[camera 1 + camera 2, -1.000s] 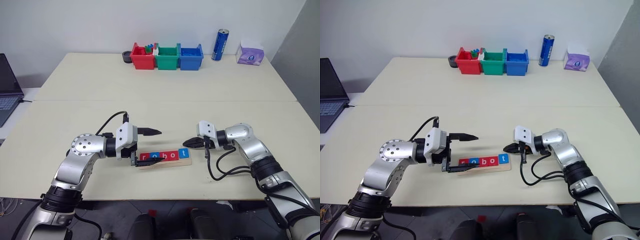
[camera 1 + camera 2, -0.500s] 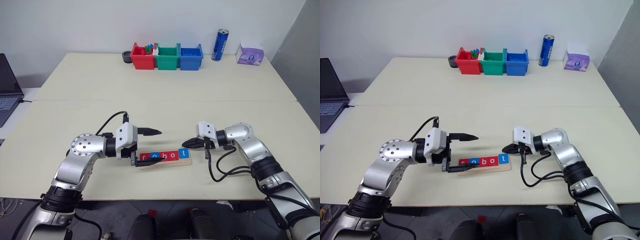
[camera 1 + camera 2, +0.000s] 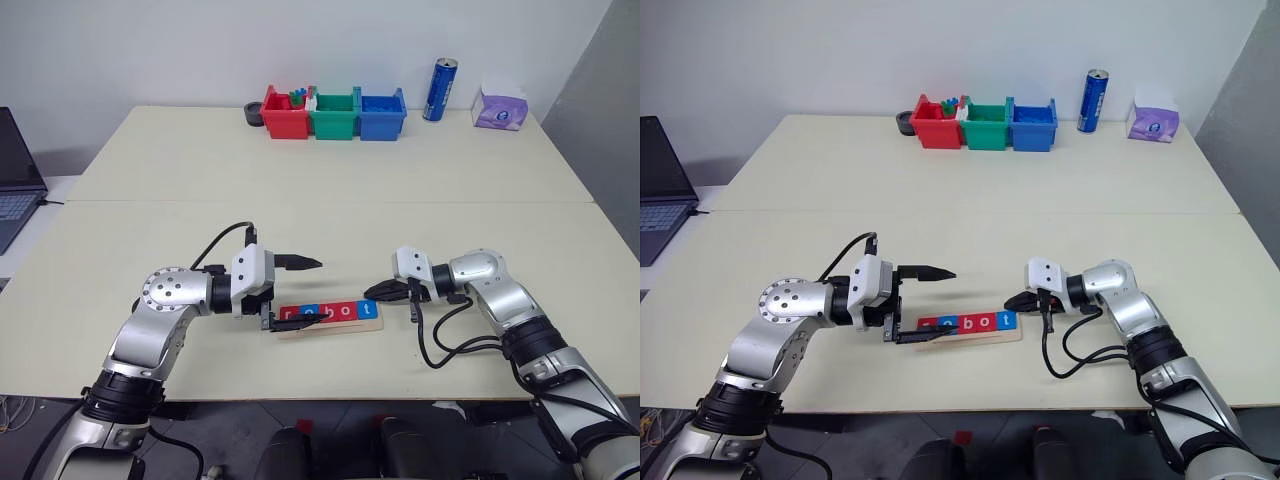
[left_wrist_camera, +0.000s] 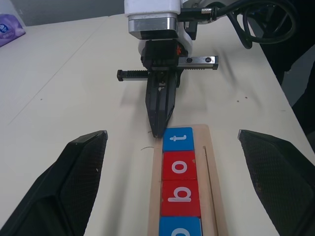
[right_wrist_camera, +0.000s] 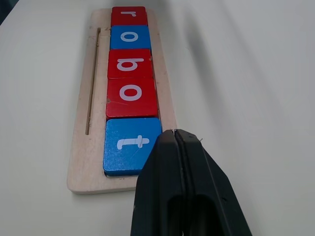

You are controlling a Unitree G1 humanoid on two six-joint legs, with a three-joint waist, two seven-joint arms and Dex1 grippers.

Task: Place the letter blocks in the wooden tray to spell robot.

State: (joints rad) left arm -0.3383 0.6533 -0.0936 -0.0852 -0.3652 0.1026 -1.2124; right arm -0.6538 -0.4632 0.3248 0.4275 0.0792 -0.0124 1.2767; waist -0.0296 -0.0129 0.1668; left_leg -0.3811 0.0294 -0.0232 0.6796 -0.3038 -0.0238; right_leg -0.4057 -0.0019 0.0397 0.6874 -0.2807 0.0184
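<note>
laptop [image 3: 15, 180]: we are seeing it cut off at the left edge | red bin [image 3: 285, 112]: we are finding its small coloured pieces too small to tell | wooden tray [image 4: 215, 177]: its near end is running off the left wrist view

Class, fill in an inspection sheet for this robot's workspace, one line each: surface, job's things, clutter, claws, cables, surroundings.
Surface: pale cream table, two tops joined.
Job's things: five flat red and blue letter blocks reading r-o-b-o-t on the long pale wooden tray.
Clutter: red, green and blue plastic bins, blue drink can, purple tissue pack, along the far edge.
Claws: left claw open, straddling the tray's r end; right claw shut, tip at the t block.
Cables: black cable loops at both wrists.
Surroundings: open dark laptop on the left, white wall.
</note>
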